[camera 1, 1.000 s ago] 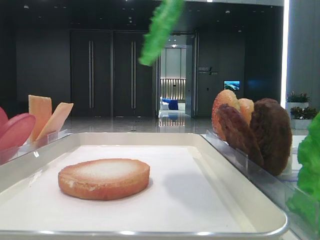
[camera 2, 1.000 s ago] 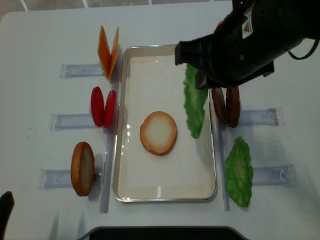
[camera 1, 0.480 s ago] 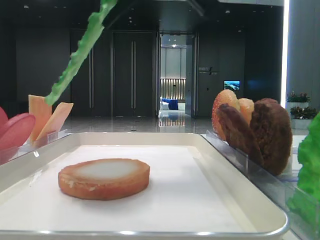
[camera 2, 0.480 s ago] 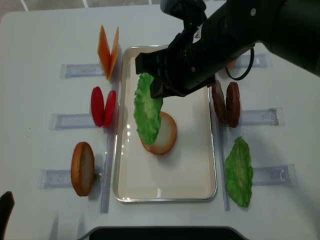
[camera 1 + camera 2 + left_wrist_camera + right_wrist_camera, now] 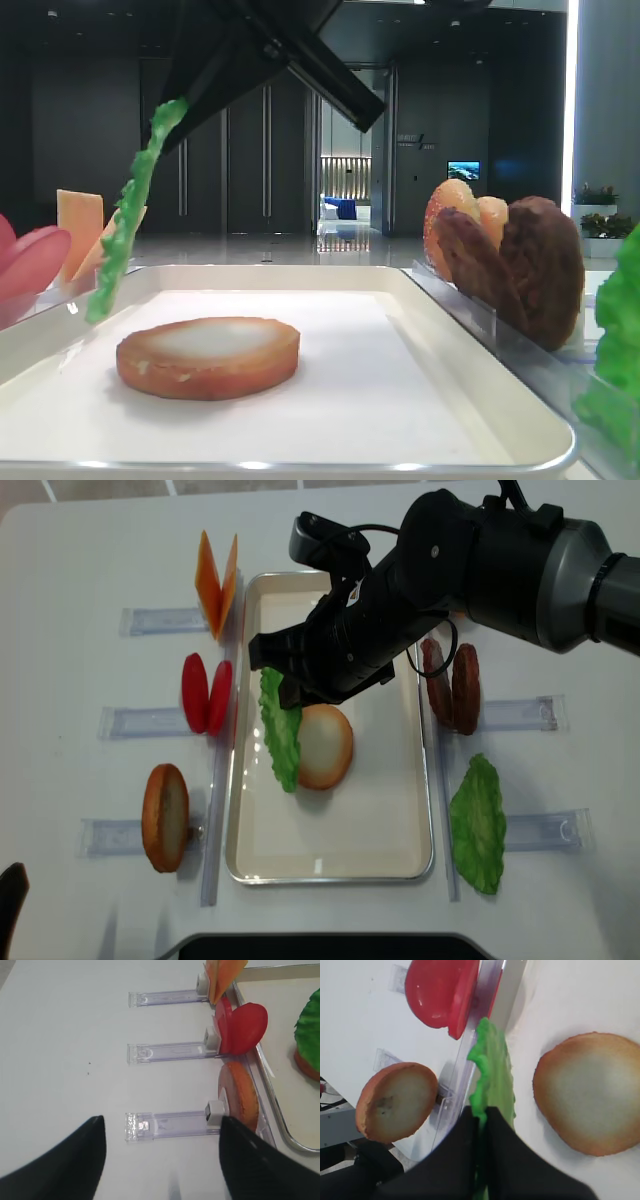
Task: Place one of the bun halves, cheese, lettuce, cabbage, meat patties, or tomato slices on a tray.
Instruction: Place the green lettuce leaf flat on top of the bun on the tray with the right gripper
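Lettuce (image 5: 281, 731) hangs edge-down from your right tool (image 5: 481, 1116), pinched tight, long axis near vertical, over the tray's (image 5: 400, 850) left-centre, just left of the bun half (image 5: 322, 746).

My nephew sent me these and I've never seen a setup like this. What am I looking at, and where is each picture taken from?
It is a two-armed robot assembling a toy burger. One picture looks down from above, one sits low at the table's edge, and two come from cameras on the wrists. The right gripper is shut on a lettuce leaf, dangling it over a white tray that holds a bun half. Clear racks beside the tray hold cheese, tomato slices, another bun, meat patties and a second leaf. The left gripper is open and empty.
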